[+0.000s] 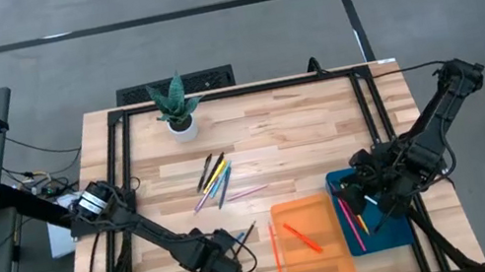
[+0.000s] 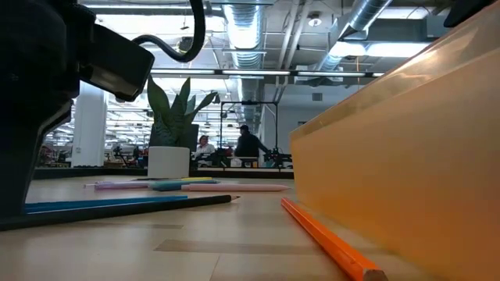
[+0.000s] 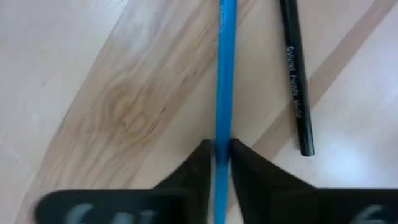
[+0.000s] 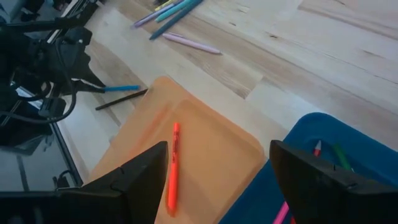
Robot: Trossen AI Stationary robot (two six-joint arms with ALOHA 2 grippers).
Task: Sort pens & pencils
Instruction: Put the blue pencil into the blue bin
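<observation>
A blue pencil (image 3: pixel 224 68) and a black pencil (image 3: pixel 297 74) lie side by side on the wooden table near its front edge. My left gripper (image 3: pixel 222 148) points down over them, shut on the blue one; it is left of the orange tray (image 1: pixel 329 256). An orange pen (image 4: pixel 173 165) lies in that tray, and an orange pencil (image 1: pixel 274 248) lies on the table beside it. Several pens (image 1: pixel 353 222) lie in the blue tray (image 1: pixel 389 230). More pens and pencils (image 1: pixel 215 176) lie in a loose pile mid-table. My right gripper (image 4: pixel 217 149) hangs open above the two trays. My left gripper pinches the blue pencil's shaft (image 3: pixel 222 138) between its two fingers. The fingers (image 3: pixel 245 163) come from above, pointing down, one on each side of the pencil and across its length. The pencil lies flat on the table, as the low view shows (image 2: pixel 101 204).
A potted plant (image 1: pixel 177 107) stands at the table's far edge. The orange tray's wall (image 2: pixel 406 156) rises close by the left gripper. A dark frame (image 1: pixel 120 178) runs along the table's edges. The blue and black pencils lie between the pile and the front edge.
</observation>
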